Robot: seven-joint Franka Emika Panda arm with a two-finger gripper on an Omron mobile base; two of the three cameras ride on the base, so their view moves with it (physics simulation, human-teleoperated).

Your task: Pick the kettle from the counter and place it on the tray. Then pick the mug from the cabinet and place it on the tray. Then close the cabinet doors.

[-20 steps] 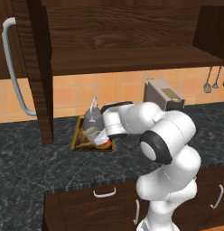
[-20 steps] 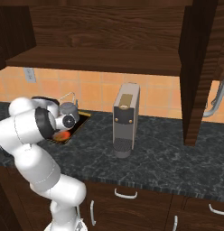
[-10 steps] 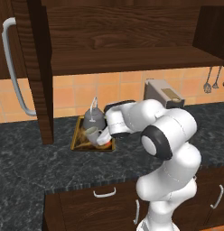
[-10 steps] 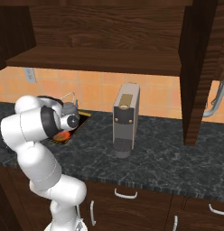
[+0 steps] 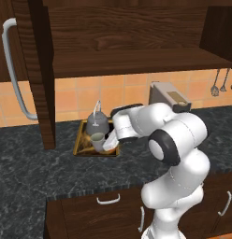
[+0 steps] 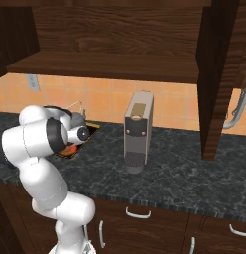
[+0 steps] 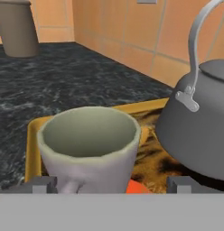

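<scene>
Rendered scene under even, moderate light: the orange tiled wall (image 5: 80, 100) was the brightest area, while the cabinet (image 5: 127, 42) interior and the underside of its shelf stayed dim. Soft highlights lay on the white arm (image 5: 178, 135), and the dark surface (image 6: 194, 173) showed no glare. Both base views were coarse and slightly soft; in the hand view the mug (image 7: 89, 146) and kettle (image 7: 199, 122) appeared large but reasonably sharp.
</scene>
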